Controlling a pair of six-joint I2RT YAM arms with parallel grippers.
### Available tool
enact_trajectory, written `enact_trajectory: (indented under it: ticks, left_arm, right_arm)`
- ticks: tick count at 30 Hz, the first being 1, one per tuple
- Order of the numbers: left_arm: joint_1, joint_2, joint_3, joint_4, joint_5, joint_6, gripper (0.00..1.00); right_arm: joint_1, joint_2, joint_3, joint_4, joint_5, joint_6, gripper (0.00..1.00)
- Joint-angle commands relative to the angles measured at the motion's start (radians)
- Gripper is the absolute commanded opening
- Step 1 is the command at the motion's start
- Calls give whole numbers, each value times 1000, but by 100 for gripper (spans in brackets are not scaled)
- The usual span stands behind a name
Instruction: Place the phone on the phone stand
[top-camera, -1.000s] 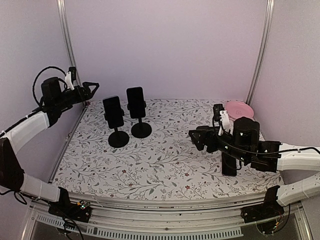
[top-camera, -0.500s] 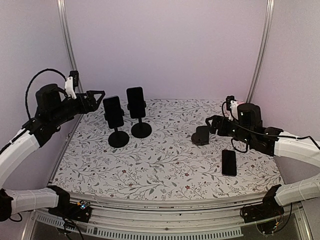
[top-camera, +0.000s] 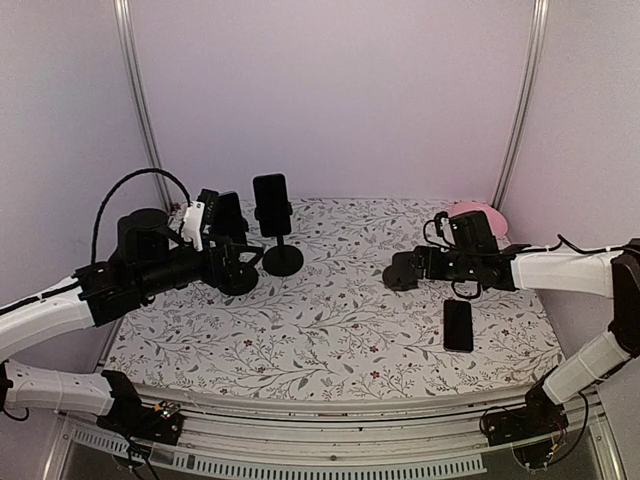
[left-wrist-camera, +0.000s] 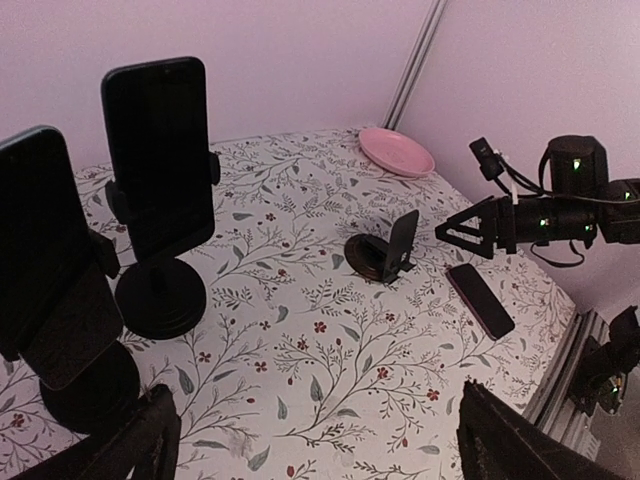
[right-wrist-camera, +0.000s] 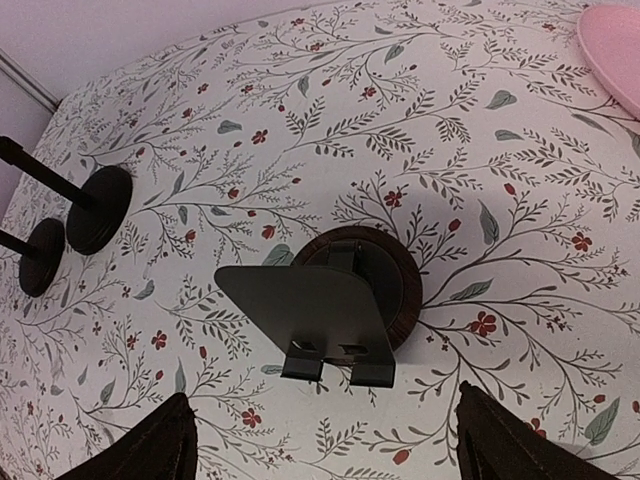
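From above, the empty phone stand (top-camera: 403, 270) sits on the floral table (top-camera: 330, 330). The phone (top-camera: 458, 324) lies flat to the stand's right and nearer the arm bases, apart from it. The right gripper (top-camera: 424, 262) hovers just right of the stand, and the left gripper (top-camera: 238, 262) is well to its left (beside two loaded stands (top-camera: 272, 225)).

Left wrist view: the fingers (left-wrist-camera: 150, 440) are spread wide, holding nothing.

Right wrist view: the fingers (right-wrist-camera: 165, 445) are wide too, with the stand centred ahead of them.

A robot lab booth: plain lilac walls (top-camera: 330, 90), aluminium corner posts (top-camera: 521, 100) and a floral-covered table (top-camera: 330, 320)
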Motion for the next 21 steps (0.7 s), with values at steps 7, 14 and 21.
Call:
enact_trajectory:
  ticks: [7, 14, 21]
  left_arm:
    - [-79, -36, -121, 70, -50, -70, 97]
    - [-81, -35, -156, 97, -34, -99, 97]
    - [-82, -31, -157, 93, -32, -112, 97]
  right_arm:
    - [24, 125, 4, -64, 183, 49, 94]
    - [17, 90, -97, -161, 260, 202, 94]
    - [-3, 47, -129, -248, 307, 261, 95]
